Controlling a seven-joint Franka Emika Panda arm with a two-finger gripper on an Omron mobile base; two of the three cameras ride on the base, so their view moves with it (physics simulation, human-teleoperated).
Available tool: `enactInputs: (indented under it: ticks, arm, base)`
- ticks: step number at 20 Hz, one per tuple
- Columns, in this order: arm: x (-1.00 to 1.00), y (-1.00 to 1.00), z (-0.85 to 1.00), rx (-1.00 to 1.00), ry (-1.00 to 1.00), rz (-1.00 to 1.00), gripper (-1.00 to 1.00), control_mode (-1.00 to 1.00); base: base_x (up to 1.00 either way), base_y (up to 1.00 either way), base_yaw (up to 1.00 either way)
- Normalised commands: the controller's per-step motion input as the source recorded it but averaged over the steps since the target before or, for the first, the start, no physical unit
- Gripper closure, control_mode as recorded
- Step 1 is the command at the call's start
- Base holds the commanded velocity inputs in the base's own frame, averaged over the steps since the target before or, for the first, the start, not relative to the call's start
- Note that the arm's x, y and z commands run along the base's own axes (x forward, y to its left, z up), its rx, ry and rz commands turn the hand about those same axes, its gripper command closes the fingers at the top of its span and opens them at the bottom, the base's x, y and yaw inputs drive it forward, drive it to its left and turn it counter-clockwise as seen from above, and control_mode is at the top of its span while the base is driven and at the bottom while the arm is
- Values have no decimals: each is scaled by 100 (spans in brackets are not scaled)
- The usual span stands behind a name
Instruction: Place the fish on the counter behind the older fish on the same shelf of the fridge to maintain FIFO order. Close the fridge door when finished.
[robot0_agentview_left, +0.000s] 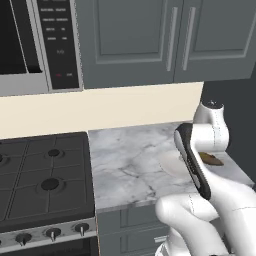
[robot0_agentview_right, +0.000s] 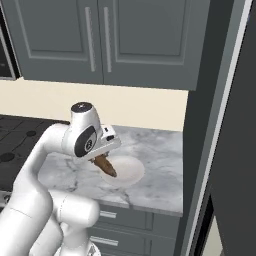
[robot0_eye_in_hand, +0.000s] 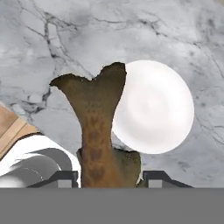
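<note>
My gripper (robot0_agentview_right: 101, 159) is shut on the fish (robot0_agentview_right: 107, 167), a brown mottled fish that hangs head-down in the jaws just above the round white plate (robot0_agentview_right: 125, 172). In the hand view the fish (robot0_eye_in_hand: 98, 131) runs up from between my fingertips (robot0_eye_in_hand: 65, 178), its forked tail spread over the marble and the plate (robot0_eye_in_hand: 155, 109) beside it. The counter (robot0_agentview_right: 160, 150) is grey-white veined marble. From the left base view the fish (robot0_agentview_left: 211, 159) peeks out past my forearm. The fridge (robot0_agentview_right: 235, 150) rises as a tall grey wall at the right.
A black gas stove (robot0_agentview_left: 45, 175) lies left of the counter (robot0_agentview_left: 130, 160), with a microwave (robot0_agentview_left: 35, 45) above it. Grey wall cabinets (robot0_agentview_right: 105, 40) hang over the counter. Dark drawers (robot0_agentview_right: 120, 220) with silver handles sit under the slab.
</note>
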Motion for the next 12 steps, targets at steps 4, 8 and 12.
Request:
enactInputs:
  ticks: [4,8,12]
  arm:
    - [-43,49,78,0,-10,0,100,-100]
    - [-29,44,51,0,-7,0,100,-100]
    - [-11,6,0,0,0,1,100,-100]
  base:
    - [0,0,0]
    - [0,0,0]
    - [0,0,0]
